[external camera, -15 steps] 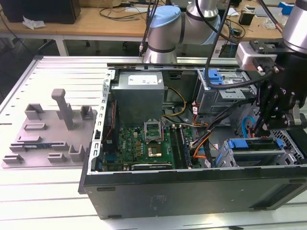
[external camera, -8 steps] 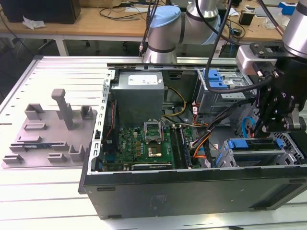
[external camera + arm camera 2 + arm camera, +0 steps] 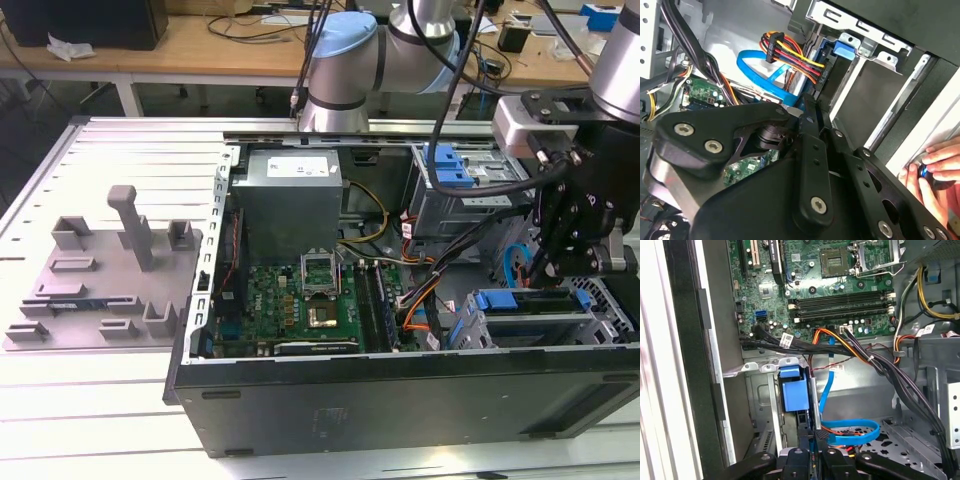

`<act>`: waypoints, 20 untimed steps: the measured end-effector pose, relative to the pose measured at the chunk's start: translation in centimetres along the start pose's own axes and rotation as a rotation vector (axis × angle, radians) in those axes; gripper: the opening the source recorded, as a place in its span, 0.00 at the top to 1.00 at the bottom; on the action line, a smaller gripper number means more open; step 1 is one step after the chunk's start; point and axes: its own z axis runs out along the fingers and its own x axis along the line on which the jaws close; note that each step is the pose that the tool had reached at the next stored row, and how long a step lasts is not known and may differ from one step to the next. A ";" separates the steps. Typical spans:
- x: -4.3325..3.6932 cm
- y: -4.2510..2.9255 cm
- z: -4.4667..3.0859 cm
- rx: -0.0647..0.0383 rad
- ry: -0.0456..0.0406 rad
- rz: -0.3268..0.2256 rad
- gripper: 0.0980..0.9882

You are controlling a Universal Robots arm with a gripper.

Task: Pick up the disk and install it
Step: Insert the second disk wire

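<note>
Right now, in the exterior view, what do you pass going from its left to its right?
Grey fixture plate → power supply box → motherboard → orange and black cable bundle → drive cage with blue rails, where the tool hangs.

The arm (image 3: 400,50) reaches down, its black gripper (image 3: 565,255) pointing downward at the exterior view's right.

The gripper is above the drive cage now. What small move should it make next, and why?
Probably a short pause rather than a descent. The gripper hangs just over the drive cage, and in the second wrist view a person's hand rests at the case's edge close by. I would wait until it withdraws.
</note>
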 end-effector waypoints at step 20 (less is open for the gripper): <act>0.71 -0.07 0.25 -0.004 -0.0354 -0.054 0.93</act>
